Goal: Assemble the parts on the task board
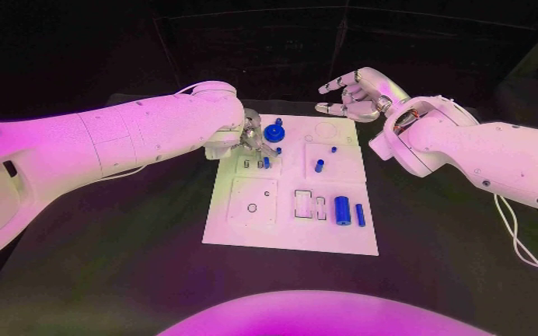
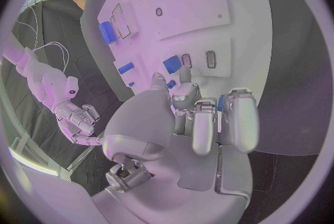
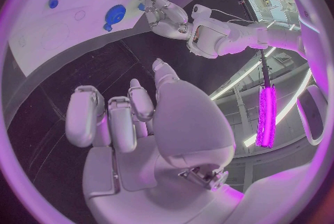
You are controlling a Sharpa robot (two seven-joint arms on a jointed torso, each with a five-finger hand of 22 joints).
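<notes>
The white task board (image 1: 256, 227) lies in the middle of the black table. My left hand (image 1: 249, 138) hovers low over its far left part, fingers pointing down beside a blue gear-like part (image 1: 274, 131). In the left wrist view a bit of blue (image 2: 220, 102) shows between the fingers (image 2: 240, 118); whether it is held is unclear. A short blue part (image 2: 172, 63) stands next to two small slots. Blue pegs (image 1: 319, 166), a blue cylinder (image 1: 342, 210) and a thin blue bar (image 1: 360, 214) sit on the board's right half. My right hand (image 1: 357, 95) is raised beyond the board's far right corner, fingers apart, holding nothing.
Black table surface surrounds the board on all sides. My left forearm (image 1: 124, 145) reaches across the table's left side. My right forearm (image 1: 471, 153) crosses the right side, with a white cable (image 1: 507, 223) hanging from it.
</notes>
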